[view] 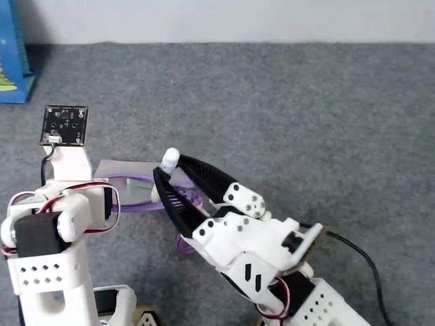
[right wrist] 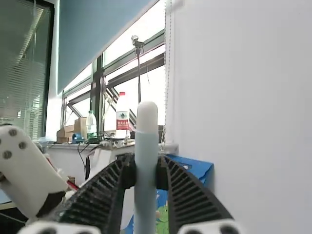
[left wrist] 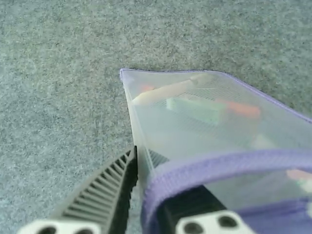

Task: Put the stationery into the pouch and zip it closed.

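A translucent pouch (view: pixel 132 182) with purple trim is held up above the grey felt between the two arms. My left gripper (left wrist: pixel 151 180) is shut on the pouch's (left wrist: pixel 204 122) zip edge. A cream pen (left wrist: pixel 165 91), a green eraser (left wrist: pixel 195 109) and an orange item (left wrist: pixel 243 109) show through its mesh wall. My right gripper (view: pixel 166 170) hangs just above the pouch's open end, shut on a white marker (view: pixel 168 161) that stands tilted with its rounded tip up. In the right wrist view the marker (right wrist: pixel 146 141) stands upright between the black fingers (right wrist: pixel 112 190).
A blue box (view: pixel 10 64) stands at the far left edge against the white wall. A black cable (view: pixel 360 258) trails from the right arm's base. The grey felt stretches open to the right and far side.
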### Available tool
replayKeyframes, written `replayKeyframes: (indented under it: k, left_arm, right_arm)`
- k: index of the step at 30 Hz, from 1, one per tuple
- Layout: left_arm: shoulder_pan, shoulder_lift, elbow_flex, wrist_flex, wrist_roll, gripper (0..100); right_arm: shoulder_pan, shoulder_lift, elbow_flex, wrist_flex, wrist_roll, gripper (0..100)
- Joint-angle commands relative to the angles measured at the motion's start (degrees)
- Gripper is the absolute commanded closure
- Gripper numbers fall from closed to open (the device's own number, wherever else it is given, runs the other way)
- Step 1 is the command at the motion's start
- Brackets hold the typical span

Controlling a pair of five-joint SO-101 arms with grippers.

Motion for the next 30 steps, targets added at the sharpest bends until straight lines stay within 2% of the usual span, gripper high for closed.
replayKeyframes:
  k: [1,14,17,22,25,30]
  left_arm:
    - [0.53,0.09,-0.48,-0.88,-0.18,99]
    - [0.53,0.09,0.13,-0.97,-0.18,99]
    - [0.53,0.09,0.13,-0.97,-0.18,99]
    - [0.53,0.09,0.13,-0.97,-0.26,99]
    - [0.53,0.09,0.13,-0.97,-0.35,99]
    - [0.53,0.09,0.13,-0.88,-0.44,99]
  right_arm:
    - [1.27,-0.4,1.67,-1.54,0.0,99.1]
    - [2.77,-0.4,8.44,-0.4,1.67,98.6]
    - [2.59,-1.01,8.7,6.37,1.67,92.6]
    - [1.71,-1.1,2.64,20.26,1.14,73.1]
    - [1.8,-1.1,-2.29,26.51,0.53,71.8]
    - [3.91,-1.19,-9.58,37.93,-5.8,71.8]
